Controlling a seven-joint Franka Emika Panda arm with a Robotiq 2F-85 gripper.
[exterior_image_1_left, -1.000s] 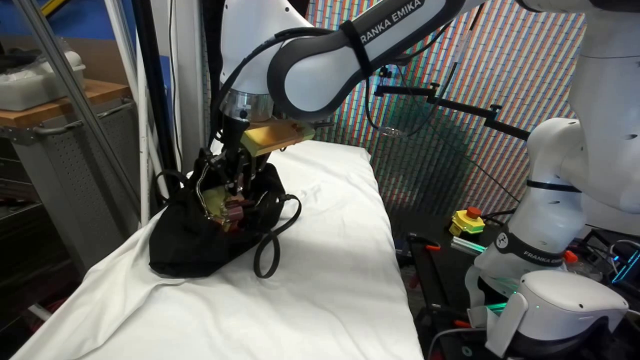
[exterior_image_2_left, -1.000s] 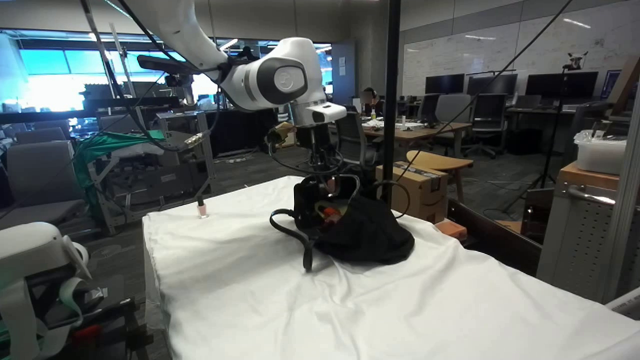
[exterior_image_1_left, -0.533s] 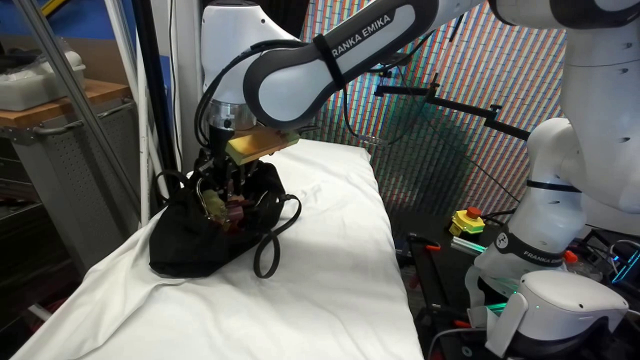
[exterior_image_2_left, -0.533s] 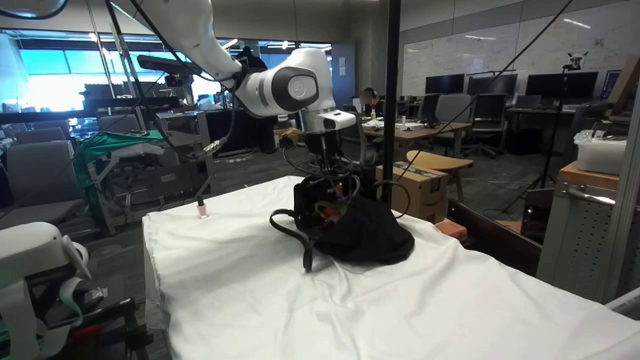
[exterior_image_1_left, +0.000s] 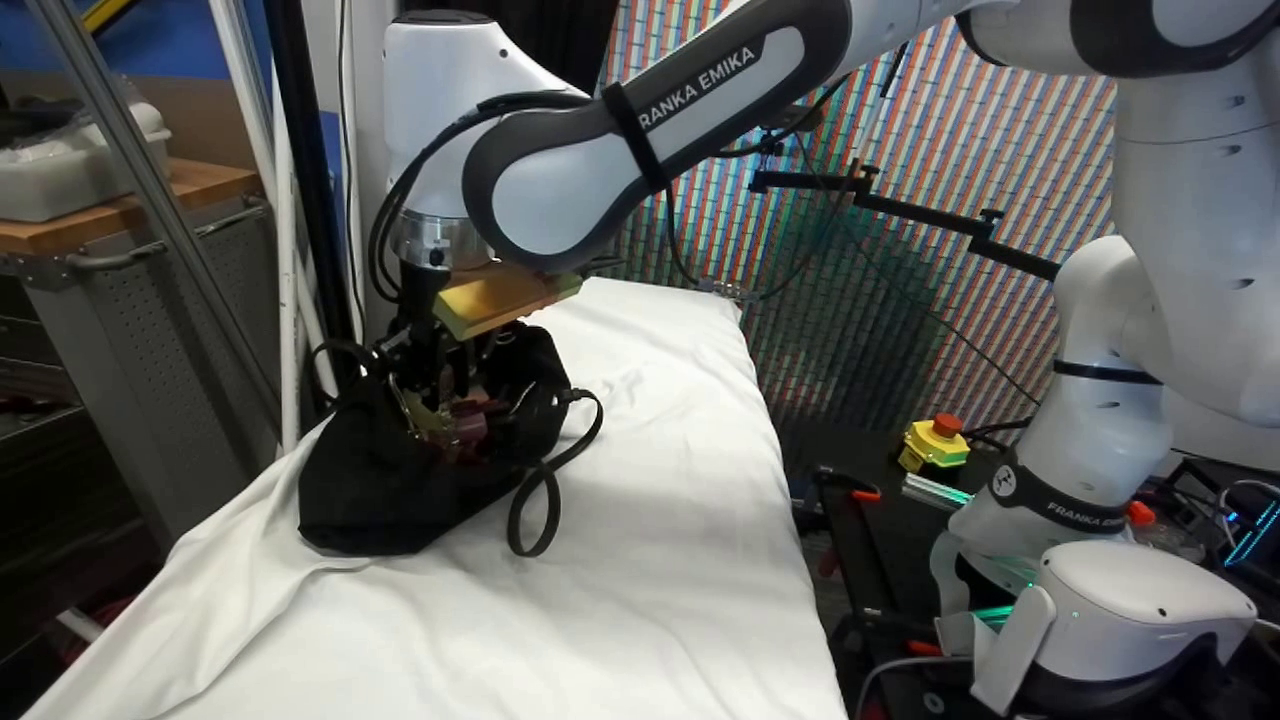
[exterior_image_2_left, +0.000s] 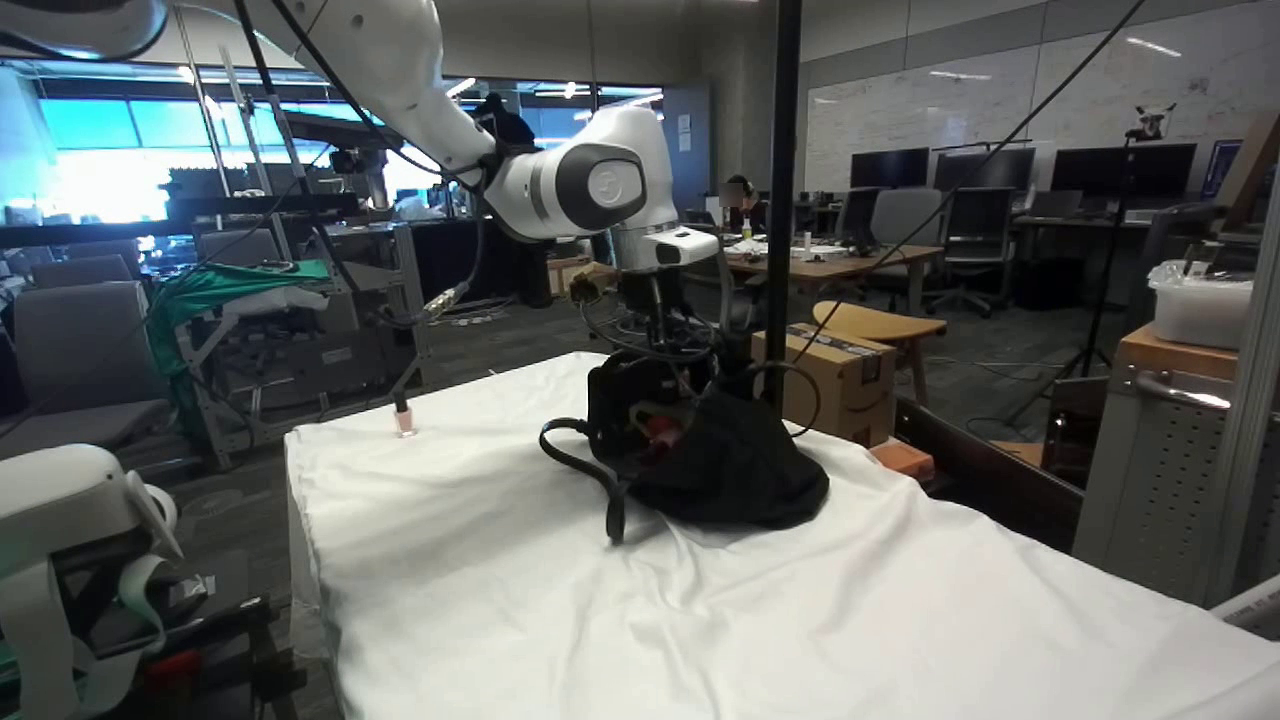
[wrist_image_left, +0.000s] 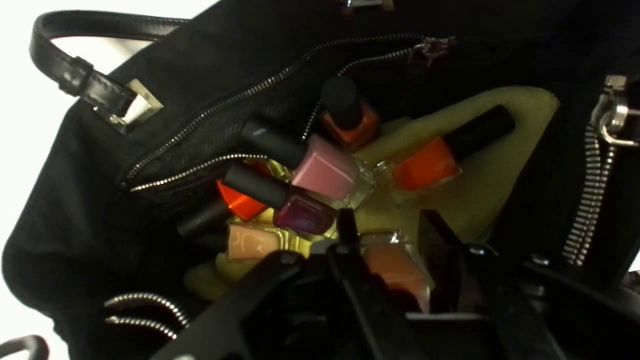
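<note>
In the mouth of the black bag (exterior_image_1_left: 390, 490), the gripper (wrist_image_left: 388, 222) stands with its jaws apart and a peach bottle (wrist_image_left: 395, 265) between them; whether they clamp it or merely flank it, one cannot tell. The bottle's long axis runs roughly along the fingers (wrist_image_left: 348, 230), slightly slanted, clear glass end outward, cap hidden. A purple bottle (wrist_image_left: 305, 217) lies just beside, leftward in the wrist view; an orange bottle (wrist_image_left: 425, 165) lies on yellow cloth (wrist_image_left: 520, 115). The bag sits on a white sheet (exterior_image_1_left: 640, 600), where a pink bottle (exterior_image_2_left: 404, 424) stands upright; beyond are a carton (exterior_image_2_left: 865, 385) and desks.
</note>
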